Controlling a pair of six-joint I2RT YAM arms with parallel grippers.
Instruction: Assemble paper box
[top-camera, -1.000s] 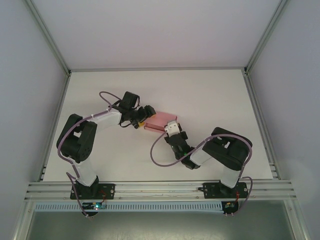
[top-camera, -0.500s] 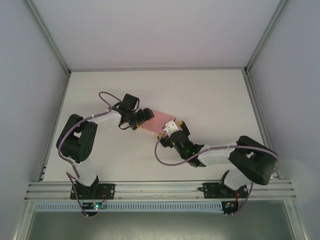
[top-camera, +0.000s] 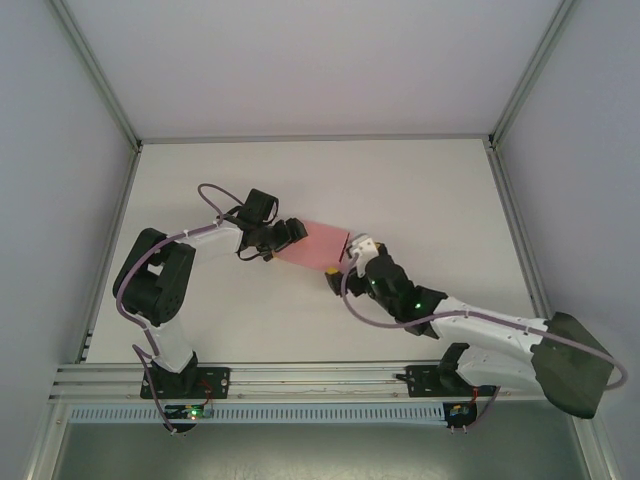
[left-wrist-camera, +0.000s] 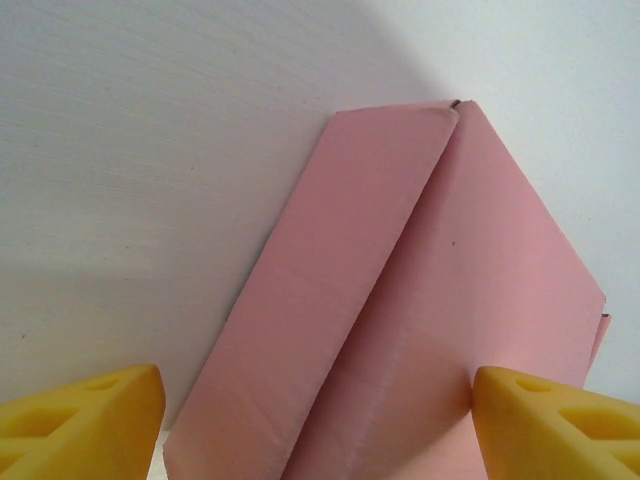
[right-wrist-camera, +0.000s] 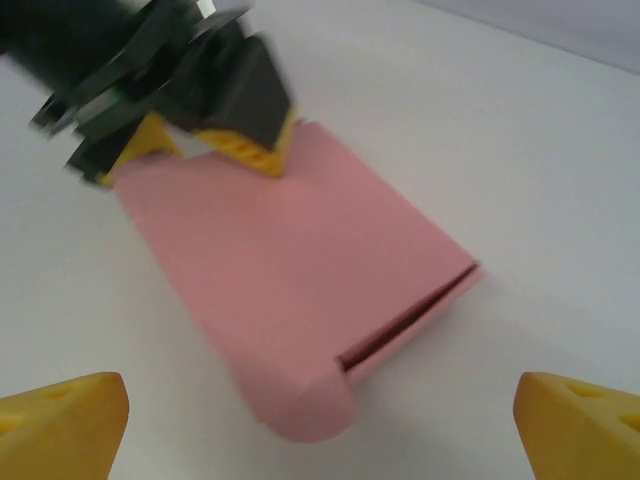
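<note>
Swinging out since the earlier frame, the right arm now has its elbow low toward the near right corner of the desk (top-camera: 440, 190), and the forearm reaches back in toward the middle.

Furthest left, the left gripper (top-camera: 283, 237) sits at the left end of the paper box (top-camera: 318, 243). Its jaws stand wide apart, one fingertip (left-wrist-camera: 555, 420) over the pink face and the other just off the box's edge. It looks released and seems to pin the card rather than pinch it, probably to stop it sliding.

The box lies near the middle of the desk, well apart from every edge. It looks like a nearly flat sleeve with one long crease, and its right end gapes in a thin dark slot.

Just beside that end, the right gripper (top-camera: 343, 258) hangs with its claw released and nothing between the fingertips. It faces the slot, likely lined up to work the end open.
</note>
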